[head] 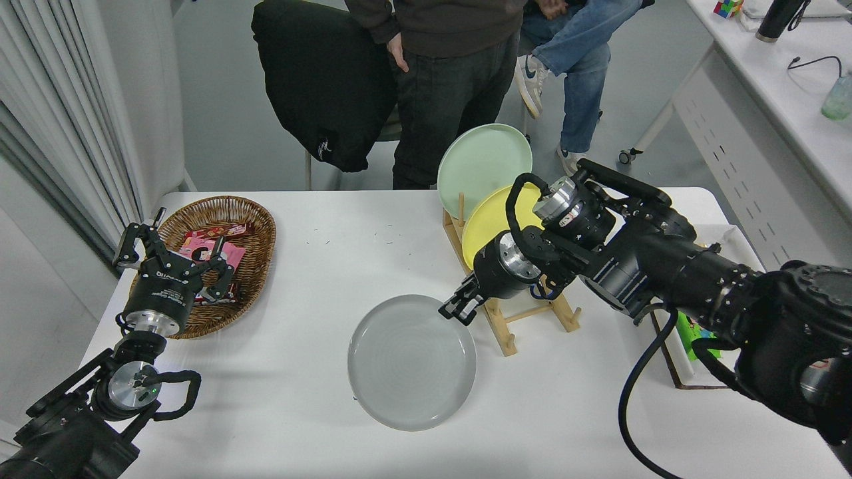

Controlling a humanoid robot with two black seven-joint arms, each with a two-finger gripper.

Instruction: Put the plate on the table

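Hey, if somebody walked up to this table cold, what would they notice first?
Probably the big black right arm reaching in from the right, its right gripper at the far right rim of the grey plate in the middle of the white table. Just behind, a yellow plate and a mint-green plate stand upright in a wooden rack.

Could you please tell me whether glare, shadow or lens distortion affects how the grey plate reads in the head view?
Head view: the plate is sharp, matte, with faint sheen; a soft shadow under its near rim on the table; no clear lens bending at the frame edges; right gripper at its far rim.
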